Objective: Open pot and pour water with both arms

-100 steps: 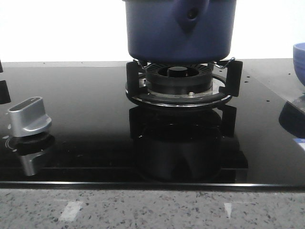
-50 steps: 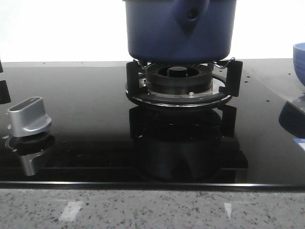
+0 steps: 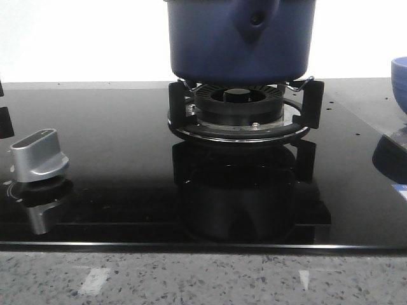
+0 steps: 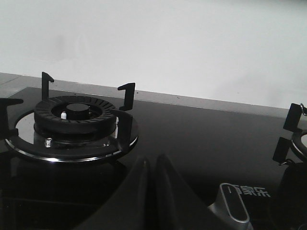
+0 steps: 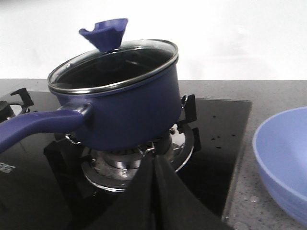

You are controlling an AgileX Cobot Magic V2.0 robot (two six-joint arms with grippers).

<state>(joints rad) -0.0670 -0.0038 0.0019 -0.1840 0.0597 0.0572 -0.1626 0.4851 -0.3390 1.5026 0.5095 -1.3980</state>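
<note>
— White wall behind, glossy black glass hob (image 3: 114,146) set into a speckled stone table (image 3: 203,279). What have you got on it?

— From my front view, the pot (image 3: 210,44) sits on the burner grate (image 3: 241,117) at the centre of the hob, dark blue, straight-sided. Its handle (image 3: 254,19) comes straight toward my camera, so the long axis runs front to back, handle end nearest me, with the small hole facing me.

— And from the wrists?

— My right wrist view shows the pot (image 5: 129,110) with its glass lid (image 5: 112,64) on, steel-rimmed, a blue knob (image 5: 106,32) on top. The handle (image 5: 38,127) runs off past the edge of that view. A lighter blue bowl (image 5: 283,163) stands on the stone, beside the hob and apart from the pot. The right hand (image 5: 154,191) is clenched, fingers pressed together on nothing, short of the pot.

— Left side?

— The left hand (image 4: 151,191) is also clenched and empty, hovering over the glass near a second, bare burner (image 4: 74,117). A silver control knob (image 4: 232,206) sits just beside it; I see the same knob (image 3: 39,155) at the left of my front view.
</note>
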